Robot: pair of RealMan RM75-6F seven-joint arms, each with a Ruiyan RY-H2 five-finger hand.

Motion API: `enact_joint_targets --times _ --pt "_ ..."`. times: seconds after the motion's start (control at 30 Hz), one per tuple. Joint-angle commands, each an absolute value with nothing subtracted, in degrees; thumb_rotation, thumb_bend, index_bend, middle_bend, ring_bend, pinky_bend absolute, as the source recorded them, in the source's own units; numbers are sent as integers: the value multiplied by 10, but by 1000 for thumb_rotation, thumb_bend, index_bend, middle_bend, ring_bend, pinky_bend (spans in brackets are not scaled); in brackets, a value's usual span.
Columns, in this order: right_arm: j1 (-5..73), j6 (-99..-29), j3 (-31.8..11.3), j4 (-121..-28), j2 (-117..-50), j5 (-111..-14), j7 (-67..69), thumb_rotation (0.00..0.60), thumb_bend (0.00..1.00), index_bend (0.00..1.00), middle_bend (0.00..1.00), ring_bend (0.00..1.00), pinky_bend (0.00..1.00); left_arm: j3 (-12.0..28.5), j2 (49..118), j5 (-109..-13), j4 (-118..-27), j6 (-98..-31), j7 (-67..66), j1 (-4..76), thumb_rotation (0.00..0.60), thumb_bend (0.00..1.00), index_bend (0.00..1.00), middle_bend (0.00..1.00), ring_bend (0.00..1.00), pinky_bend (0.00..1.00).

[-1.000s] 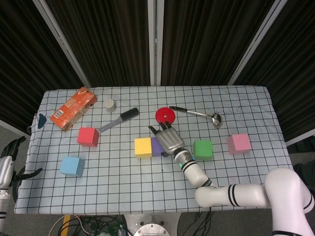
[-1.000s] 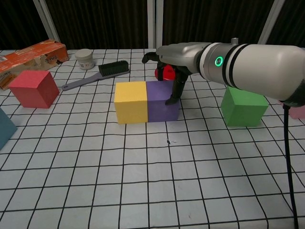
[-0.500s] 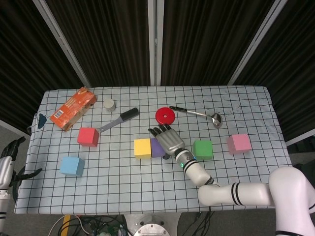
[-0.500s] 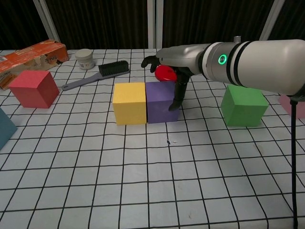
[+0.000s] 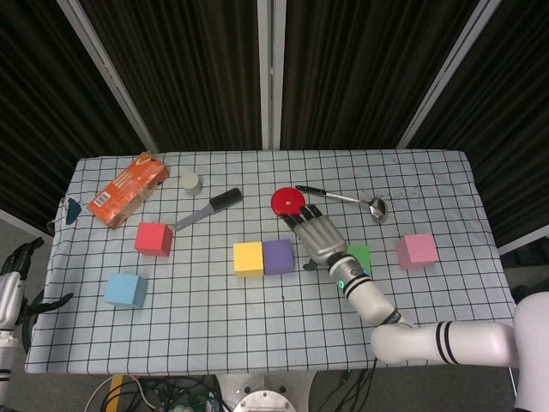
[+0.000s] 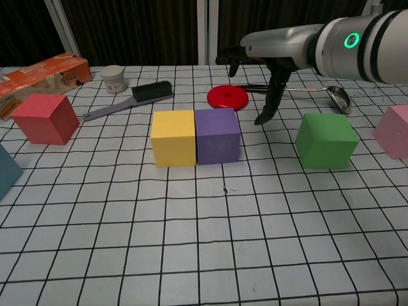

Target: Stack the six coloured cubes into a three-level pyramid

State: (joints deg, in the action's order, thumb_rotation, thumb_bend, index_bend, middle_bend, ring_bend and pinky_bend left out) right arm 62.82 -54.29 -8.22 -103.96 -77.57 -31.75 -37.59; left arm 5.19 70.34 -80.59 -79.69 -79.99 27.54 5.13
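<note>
1. I see the table [image 5: 257, 335], spread with a black-gridded white cloth, filling both views.
2. My right hand [image 5: 316, 233] hovers above the cloth between the purple cube and the green cube [image 6: 326, 139], fingers spread apart and pointing down, gripping nothing.
3. My left hand [image 5: 15, 273] shows only at the far left edge of the head view, off the table; its fingers are spread open, holding nothing.
4. The orange carton [image 5: 127, 189] lies at the far left.
5. The yellow cube [image 6: 173, 137] and purple cube [image 6: 217, 134] sit touching side by side at the table's middle, yellow on the left.
6. The red cube [image 5: 153, 238] sits left of them, the blue cube [image 5: 125, 290] nearer and further left, the pink cube [image 5: 417, 251] at the right.
7. The brush [image 6: 134, 98] lies beyond the yellow cube.
8. The ladle [image 5: 352, 200] lies just right of the red disc [image 6: 228, 97].
9. A small jar [image 6: 114, 79] stands beside the carton.
</note>
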Motion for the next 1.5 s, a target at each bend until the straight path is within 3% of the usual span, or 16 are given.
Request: enact_joint_targets --times 0.03,0.4,0.6,0.9,1.0,1.27,1.5 --pt "619 -543 -60 -1083 -716 -294 -390 600 0 0 154 0 0 51 703 -807 -799 -798 273 53 600 2 41 84 0 62" --pt "566 -518 14 -1124 -617 -342 -366 600 0 0 143 0 0 51 701 -807 -811 -789 257 59 600 3 41 84 0 62" --pt "543 -511 30 -1087 -640 -371 -343 600 1 0 134 0 0 49 706 -807 -818 -784 239 63 600 2 41 84 0 62" --pt "509 -512 20 -1002 -705 -451 -288 600 26 0 166 0 0 49 722 -802 -806 -787 229 61 600 2 41 84 0 62" --pt "500 -523 15 -986 -721 -481 -277 600 33 0 207 0 0 48 723 -802 -804 -787 231 60 600 2 41 84 0 62" --pt "477 -555 1 -974 -735 -538 -259 600 114 0 483 38 0 46 722 -802 -800 -783 239 61 600 2 41 84 0 62" --pt "487 -551 -31 -1005 -720 -541 -264 600 131 0 500 41 0 47 723 -803 -800 -780 239 63 600 2 41 83 0 62"
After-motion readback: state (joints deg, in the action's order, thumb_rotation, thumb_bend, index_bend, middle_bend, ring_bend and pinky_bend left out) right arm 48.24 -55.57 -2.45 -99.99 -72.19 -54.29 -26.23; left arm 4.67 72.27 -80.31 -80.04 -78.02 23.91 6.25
